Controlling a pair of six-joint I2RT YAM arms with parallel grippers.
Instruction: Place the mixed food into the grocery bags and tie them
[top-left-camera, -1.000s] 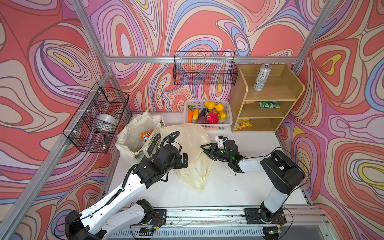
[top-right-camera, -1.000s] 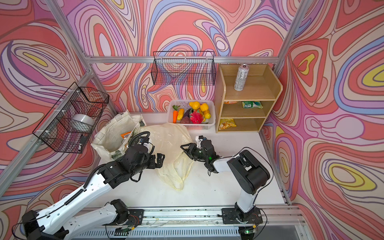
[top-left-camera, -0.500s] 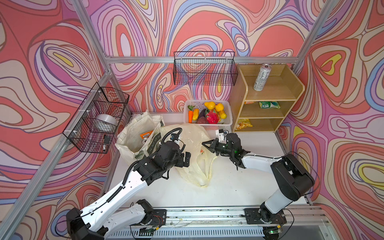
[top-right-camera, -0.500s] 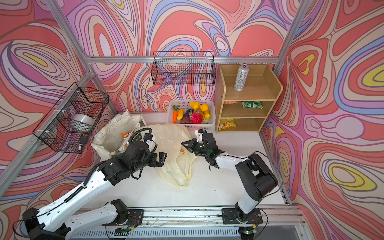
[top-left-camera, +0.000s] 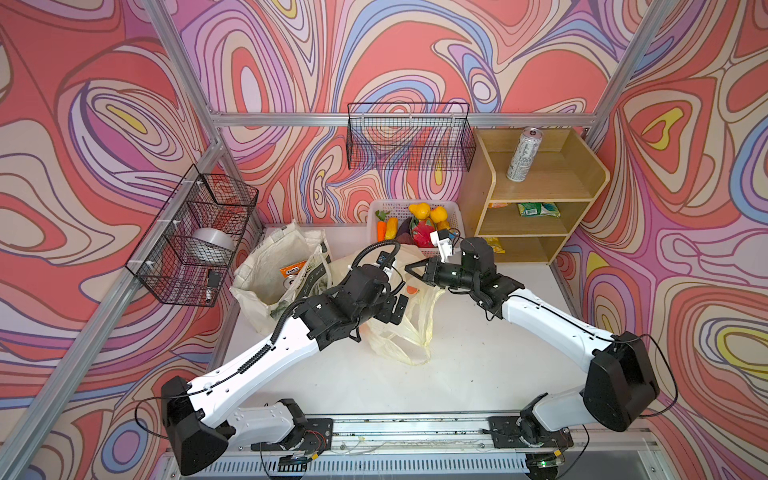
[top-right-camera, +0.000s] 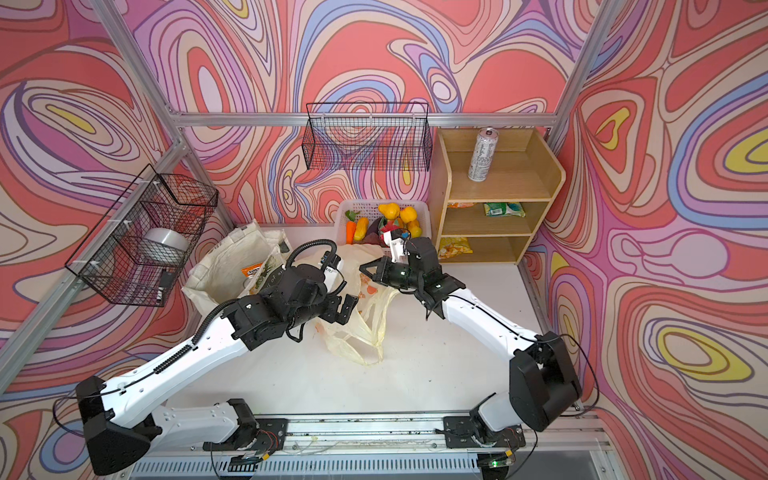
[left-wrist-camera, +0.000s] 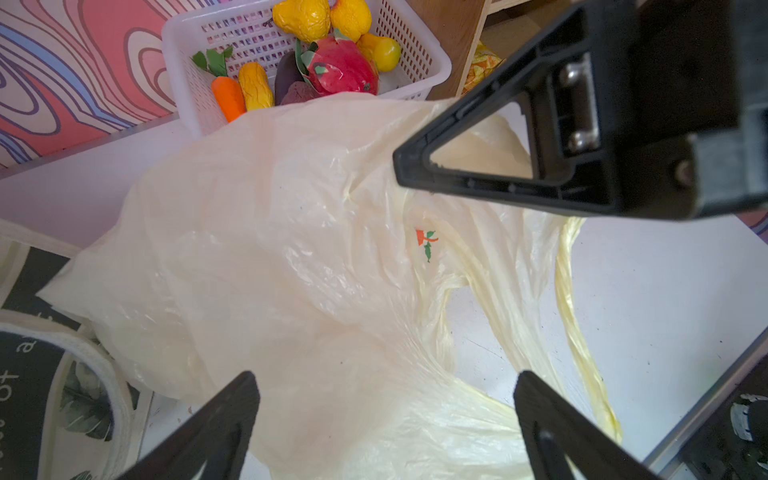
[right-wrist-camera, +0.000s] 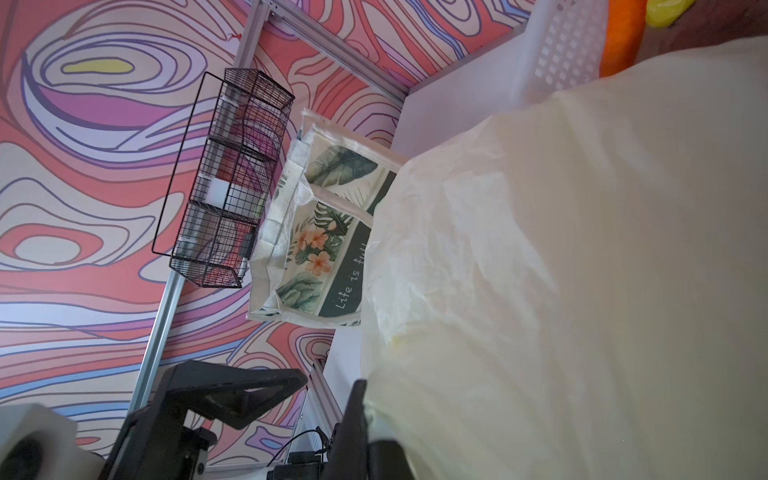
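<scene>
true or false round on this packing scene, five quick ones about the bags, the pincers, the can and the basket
1. The silver can stands upright on the top level of the wooden shelf unit. True.
2. The left pincer is shut on the canvas tote. False: it is open, above the plastic bag.
3. The white basket holds toy fruit and vegetables. True.
4. The canvas tote is empty. False: an orange packet lies inside.
5. The right pincer is wide open. False: it is shut on the plastic bag's film.
</scene>
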